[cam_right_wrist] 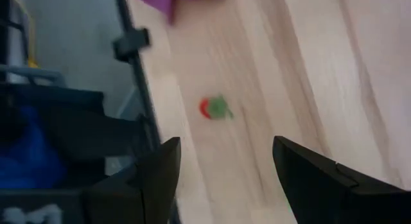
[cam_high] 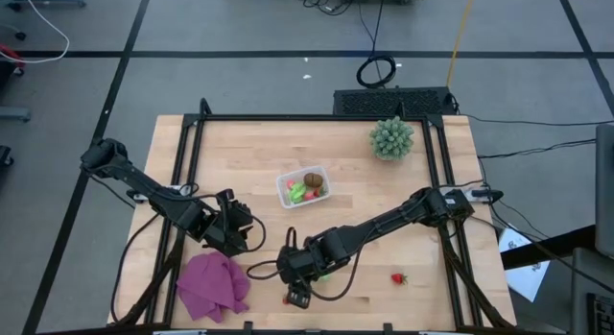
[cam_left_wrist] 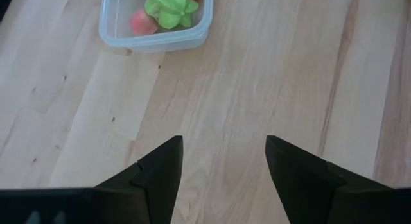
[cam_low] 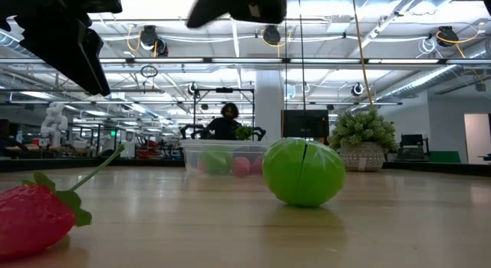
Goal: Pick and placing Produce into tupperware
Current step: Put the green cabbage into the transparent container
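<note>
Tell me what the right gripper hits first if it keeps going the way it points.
Probably the strawberry: the right wrist view shows it straight ahead between the open fingers of the right gripper, with bare table before it. Depth is unclear; the table edge lies just beyond.

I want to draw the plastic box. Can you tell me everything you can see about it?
The tupperware is a small clear plastic box with rounded corners and no lid on it. It sits flat on the wooden table, near the middle, with the spiky plant farther back. Inside are a brown oval piece, a bright green piece and pink and red pieces. No tool touches it; the left tool is open, facing it from a distance.
</note>
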